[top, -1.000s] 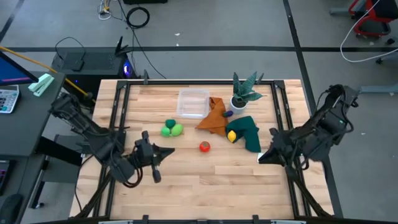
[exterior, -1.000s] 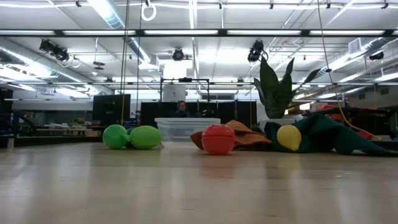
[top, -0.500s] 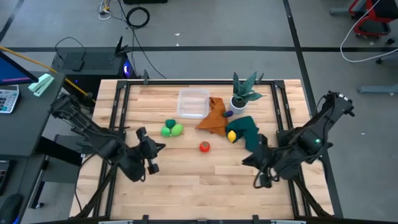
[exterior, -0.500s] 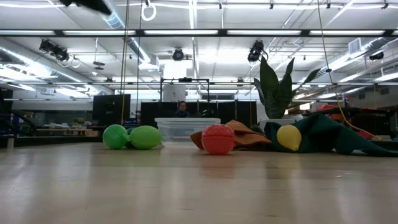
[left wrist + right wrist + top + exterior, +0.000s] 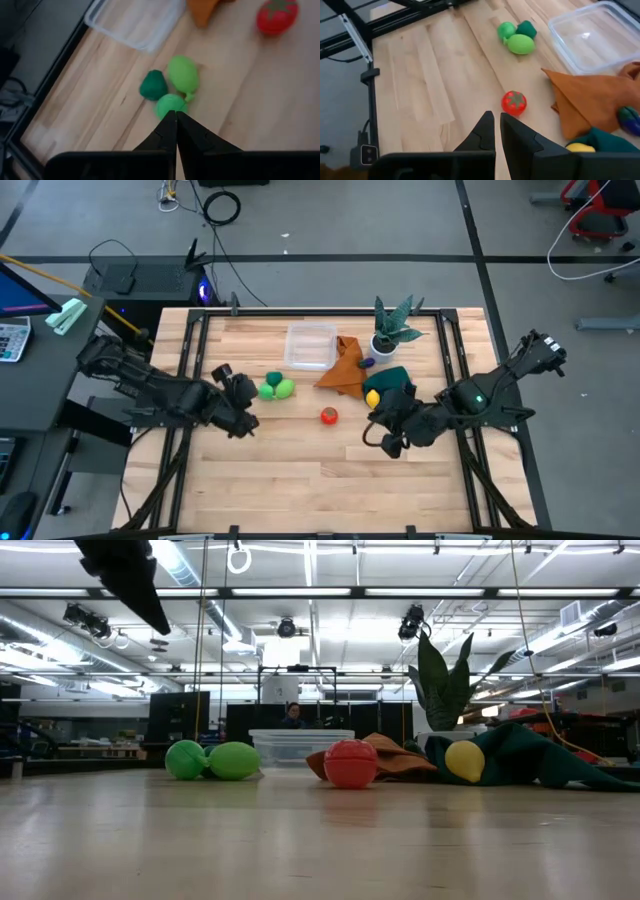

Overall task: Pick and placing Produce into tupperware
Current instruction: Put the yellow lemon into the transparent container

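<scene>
- The left claw (image 5: 243,402) hangs above the worktop (image 5: 300,470), just beside the green pieces (image 5: 277,388) on their outer, left-arm side. Its fingers (image 5: 170,131) are clenched tip to tip and hold nothing.
- In the left wrist view the greens read as a tight touching cluster: a dark green lump (image 5: 153,85), a pale oval (image 5: 183,74) and a rounder bright one (image 5: 170,105). The clenched tips point straight at the round one.
- The pale oval's long axis runs roughly along the claw's line of sight, toward the tub (image 5: 310,345).
- The tub lies empty, beyond the greens as seen from the left claw, so a pickup there could carry on in the same direction.
- The right claw (image 5: 388,430) hangs high near the green cloth (image 5: 402,392), its fingers (image 5: 484,132) all but clenched with a thin slit between them, empty.
- The tomato (image 5: 328,416) lies on bare wood ahead of the right claw. It is well apart from the greens.
- The yellow piece (image 5: 372,399) rests against the green cloth, just beside the right arm.
- The purple piece (image 5: 367,363) is tucked between the orange cloth (image 5: 343,367) and the plant (image 5: 391,328).
- My judgement: the left arm is nearer the greens and the right arm nearer the tomato. Each claw must release before it can close on anything.
</scene>
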`<state>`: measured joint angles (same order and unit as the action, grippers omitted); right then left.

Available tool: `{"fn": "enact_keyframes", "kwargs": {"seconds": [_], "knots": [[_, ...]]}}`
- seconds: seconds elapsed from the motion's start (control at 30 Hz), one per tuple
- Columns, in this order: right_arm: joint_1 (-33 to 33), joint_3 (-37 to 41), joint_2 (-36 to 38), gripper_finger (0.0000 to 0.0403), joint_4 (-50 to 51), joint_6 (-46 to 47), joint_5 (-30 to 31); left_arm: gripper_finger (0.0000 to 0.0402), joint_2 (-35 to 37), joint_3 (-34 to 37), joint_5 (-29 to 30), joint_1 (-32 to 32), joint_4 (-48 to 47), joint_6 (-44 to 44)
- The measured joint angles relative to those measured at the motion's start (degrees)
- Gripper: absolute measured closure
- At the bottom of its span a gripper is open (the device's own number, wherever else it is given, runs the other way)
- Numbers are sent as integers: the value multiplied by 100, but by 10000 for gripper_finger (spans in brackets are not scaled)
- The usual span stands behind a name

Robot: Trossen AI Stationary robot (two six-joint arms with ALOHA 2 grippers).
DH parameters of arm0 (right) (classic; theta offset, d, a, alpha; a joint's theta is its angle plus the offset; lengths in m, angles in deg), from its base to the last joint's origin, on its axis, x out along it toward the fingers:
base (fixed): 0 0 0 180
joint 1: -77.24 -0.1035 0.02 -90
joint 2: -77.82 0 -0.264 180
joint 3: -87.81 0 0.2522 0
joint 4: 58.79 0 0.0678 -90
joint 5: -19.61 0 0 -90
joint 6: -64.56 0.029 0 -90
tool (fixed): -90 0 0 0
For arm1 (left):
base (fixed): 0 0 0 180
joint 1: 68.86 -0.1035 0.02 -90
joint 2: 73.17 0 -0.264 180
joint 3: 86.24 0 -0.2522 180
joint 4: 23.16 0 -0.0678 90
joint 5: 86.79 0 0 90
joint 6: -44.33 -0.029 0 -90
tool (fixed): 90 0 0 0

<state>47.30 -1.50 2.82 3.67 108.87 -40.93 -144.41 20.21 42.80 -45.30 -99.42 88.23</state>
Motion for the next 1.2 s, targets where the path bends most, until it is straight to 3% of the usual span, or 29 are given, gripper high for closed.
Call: {"fn": "enact_keyframes", "kwargs": {"seconds": [0.37, 0.87, 1.07, 1.2], "knots": [[154, -2, -237, 403, 1575, 1540, 34, 373, 2, 13, -4, -948, 31, -6], [-338, 47, -1025, 403, 1609, 2400, 199, 380, 2, 17, -6, -1129, 46, 111], [-803, 1130, -777, 403, 981, 3762, 253, 369, 2, 17, 1, -1129, 51, 351], [-864, 1877, -554, 400, 501, 4029, 329, 366, 2, 17, 22, -1129, 79, 348]]}}
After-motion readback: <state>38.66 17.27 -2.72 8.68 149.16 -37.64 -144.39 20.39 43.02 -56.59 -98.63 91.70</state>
